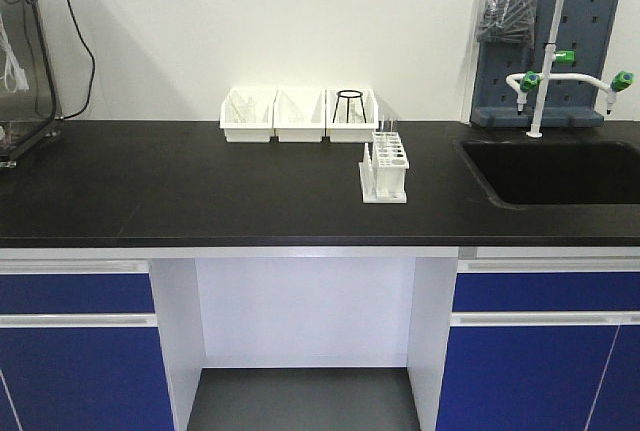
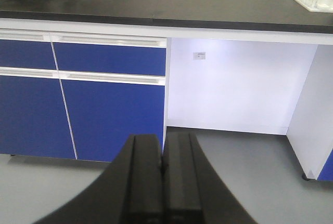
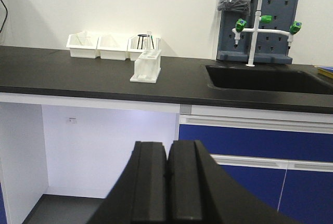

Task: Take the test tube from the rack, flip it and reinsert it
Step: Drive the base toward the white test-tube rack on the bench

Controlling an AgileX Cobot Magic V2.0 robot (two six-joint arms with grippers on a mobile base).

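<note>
Rack (image 1: 384,166): one, mid-table (image 1: 180,191), just in front of three white bins (image 1: 298,116) along the back edge. Left claw (image 2: 163,182), right claw (image 3: 167,182): both pressed together, holding nothing.

I operate in a laboratory. Indicators: a black desk (image 1: 200,191) over blue base cabinets (image 1: 75,371); an inset sink (image 1: 560,169) with a gooseneck faucet (image 1: 546,91) carrying green-handled valves; a wall-mounted pegboard drying rack (image 1: 500,71); a white test-tube rack (image 1: 386,166) standing on the desk.

Three white bins (image 1: 298,116) stand on a black counter (image 1: 180,186) with a sink (image 1: 560,169).
</note>
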